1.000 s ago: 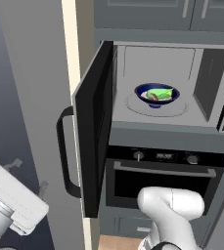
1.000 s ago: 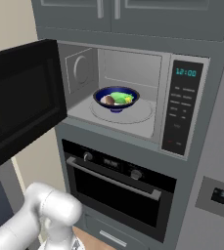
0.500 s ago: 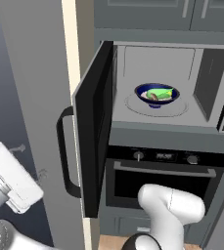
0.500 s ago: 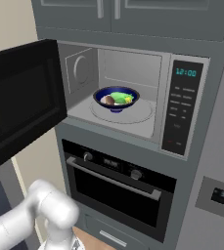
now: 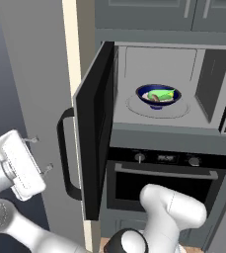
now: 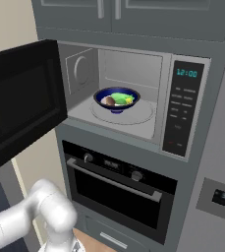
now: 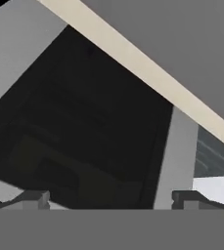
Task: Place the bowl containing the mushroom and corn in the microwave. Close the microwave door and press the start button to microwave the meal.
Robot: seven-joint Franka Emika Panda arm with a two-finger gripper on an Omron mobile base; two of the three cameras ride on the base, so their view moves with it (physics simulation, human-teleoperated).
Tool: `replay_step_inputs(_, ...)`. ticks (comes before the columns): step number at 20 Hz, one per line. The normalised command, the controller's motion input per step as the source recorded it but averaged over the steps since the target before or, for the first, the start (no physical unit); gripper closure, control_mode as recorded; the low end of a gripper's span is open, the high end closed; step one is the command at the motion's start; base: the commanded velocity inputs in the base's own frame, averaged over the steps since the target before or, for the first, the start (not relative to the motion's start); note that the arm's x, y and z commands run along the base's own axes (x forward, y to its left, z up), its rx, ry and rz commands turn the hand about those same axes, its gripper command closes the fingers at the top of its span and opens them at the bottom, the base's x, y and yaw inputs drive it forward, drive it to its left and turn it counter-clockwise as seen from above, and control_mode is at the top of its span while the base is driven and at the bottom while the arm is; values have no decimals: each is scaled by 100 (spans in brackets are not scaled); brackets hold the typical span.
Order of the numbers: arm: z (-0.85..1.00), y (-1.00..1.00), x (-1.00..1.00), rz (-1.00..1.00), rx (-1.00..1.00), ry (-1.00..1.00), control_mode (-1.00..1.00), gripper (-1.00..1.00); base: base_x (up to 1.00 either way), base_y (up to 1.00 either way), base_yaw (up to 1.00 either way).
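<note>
At the lower left of the left base view the gripper (image 5: 39,154) hung with its fingers spread wide apart and nothing between them, pointing toward the outer face of the microwave door (image 5: 95,128). In the hand view the two fingertips (image 7: 33,199) stood far apart at the bottom, with the door's dark window above them.

The door stood swung open at the left of the microwave (image 6: 128,93), its curved black handle (image 5: 65,153) just right of the gripper.

Farther in, the bowl (image 6: 116,99) sat on the round glass turntable (image 6: 128,115) in the middle of the cavity. The corn (image 6: 120,98) and the mushroom (image 6: 108,101) lay inside it, the mushroom to the left in the right base view.

Below the microwave sat a black oven (image 6: 119,192).
</note>
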Motion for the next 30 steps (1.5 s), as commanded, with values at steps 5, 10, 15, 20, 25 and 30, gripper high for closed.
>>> replay_step_inputs(5,0,-85,-3,-13,7,-10,-100,-100,0,0,0)
replay_step_inputs(10,0,-99,-29,-7,11,-19,-100,-100,0,0,0)
replay_step_inputs(15,0,-100,-49,-1,12,-24,-100,-100,0,0,0)
replay_step_inputs(20,0,-100,-44,0,12,-24,-100,-100,0,0,0)
replay_step_inputs(25,0,-100,-24,0,15,-19,-100,-100,0,0,0)
replay_step_inputs(30,0,-100,0,1,20,-13,-100,-100,0,0,0)
